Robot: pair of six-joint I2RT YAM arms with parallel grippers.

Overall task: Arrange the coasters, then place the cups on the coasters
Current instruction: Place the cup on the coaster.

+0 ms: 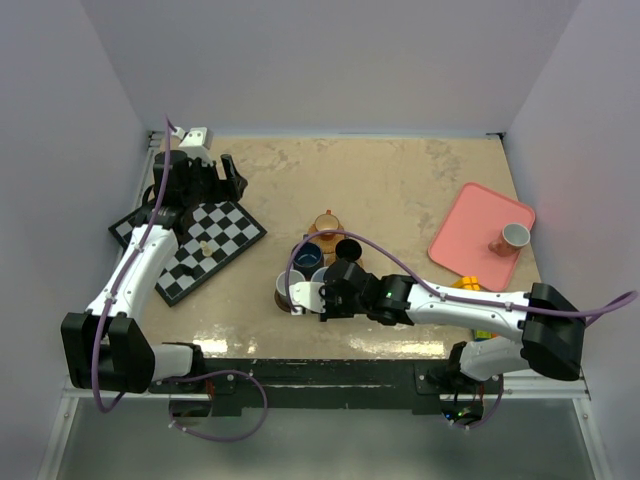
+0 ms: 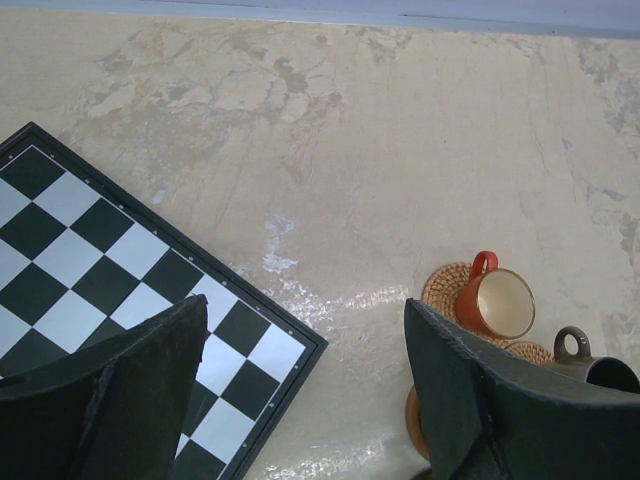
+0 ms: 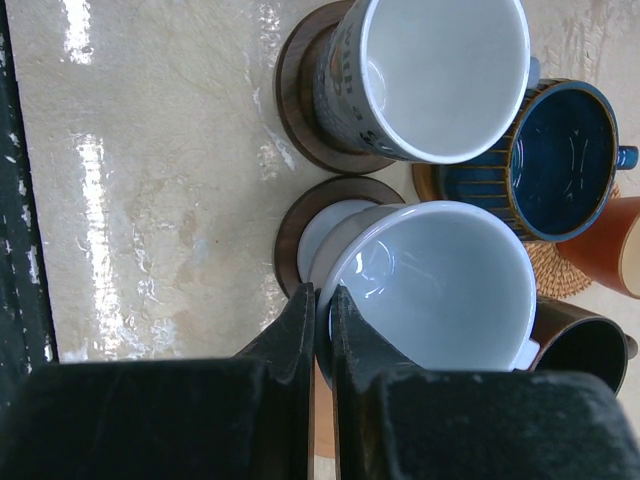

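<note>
My right gripper (image 3: pixel 322 300) is shut on the rim of a pale white cup (image 3: pixel 430 290), one finger inside the rim and one outside. The cup leans over a dark brown coaster (image 3: pixel 290 235). Beside it a patterned white cup (image 3: pixel 440 70) stands on a second dark brown coaster (image 3: pixel 295 90). A dark blue cup (image 3: pixel 560 150) sits on a smooth brown coaster (image 3: pixel 555 275), next to an orange cup (image 3: pixel 610 245) and a black cup (image 3: pixel 585 350). My left gripper (image 2: pixel 305 310) hangs open and empty over the chessboard's corner, far left of the cluster (image 1: pixel 320 260).
A chessboard (image 1: pixel 195 245) lies at the left with a small piece on it. A pink tray (image 1: pixel 470 225) at the right holds a reddish-brown cup (image 1: pixel 515 236). A yellow object (image 1: pixel 468 283) lies near the right arm. Walls close in the table on three sides.
</note>
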